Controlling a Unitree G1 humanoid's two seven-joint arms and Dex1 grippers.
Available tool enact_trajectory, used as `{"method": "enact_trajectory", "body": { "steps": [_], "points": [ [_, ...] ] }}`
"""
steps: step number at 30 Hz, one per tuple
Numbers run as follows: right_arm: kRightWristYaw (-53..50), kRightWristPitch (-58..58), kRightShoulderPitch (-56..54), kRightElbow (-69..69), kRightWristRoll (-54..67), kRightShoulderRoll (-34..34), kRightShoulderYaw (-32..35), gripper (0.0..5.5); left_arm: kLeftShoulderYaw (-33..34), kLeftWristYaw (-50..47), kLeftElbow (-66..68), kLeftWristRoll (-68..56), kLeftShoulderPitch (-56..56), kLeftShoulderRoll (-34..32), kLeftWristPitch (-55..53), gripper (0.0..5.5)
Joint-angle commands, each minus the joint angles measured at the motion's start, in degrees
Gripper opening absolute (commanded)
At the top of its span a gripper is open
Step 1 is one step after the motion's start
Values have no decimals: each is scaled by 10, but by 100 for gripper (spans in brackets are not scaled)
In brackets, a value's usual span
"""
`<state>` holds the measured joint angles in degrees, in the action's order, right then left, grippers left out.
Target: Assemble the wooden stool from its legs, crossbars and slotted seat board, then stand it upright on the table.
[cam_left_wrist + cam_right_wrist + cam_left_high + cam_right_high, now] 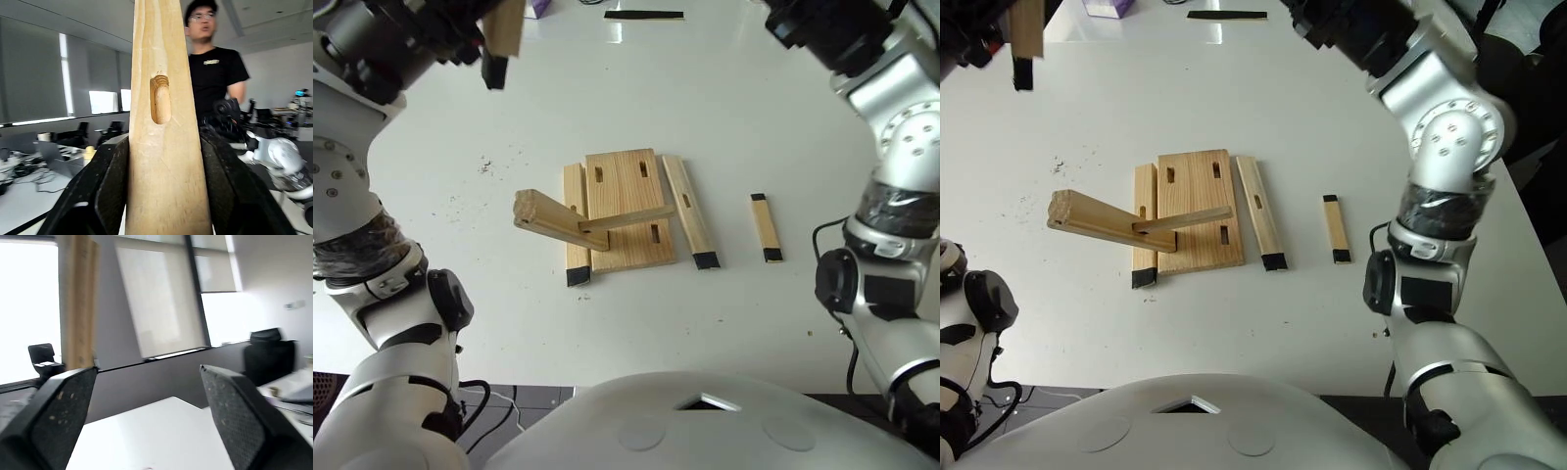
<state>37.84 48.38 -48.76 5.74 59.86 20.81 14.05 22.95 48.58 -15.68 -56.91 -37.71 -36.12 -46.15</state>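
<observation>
Left wrist view showed the left claw point(164, 196) pinching a slotted leg point(164, 58), needing square alignment over the seat board point(626, 211); right claw point(146, 377) stood spread.

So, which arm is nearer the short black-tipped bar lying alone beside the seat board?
Right. The right arm is raised beyond the short bar; the left arm, holding a leg, is past the seat board.
</observation>
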Motion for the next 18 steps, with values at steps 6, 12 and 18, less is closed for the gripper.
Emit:
{"method": "enact_trajectory", "body": {
  "steps": [6, 12, 18],
  "points": [
    [66, 47, -62, 0, 66, 11, -26, 387, -63, 109, -1, -45, -13, -34, -11, 204],
    [71, 45, -56, 18, 62, -9, -53, 387, -90, 110, 0, -35, -12, -27, 0, 204],
    [88, 46, -41, 36, 60, -5, -69, 387, -102, 128, 10, -18, -4, -41, 14, 204]
  ]
}}
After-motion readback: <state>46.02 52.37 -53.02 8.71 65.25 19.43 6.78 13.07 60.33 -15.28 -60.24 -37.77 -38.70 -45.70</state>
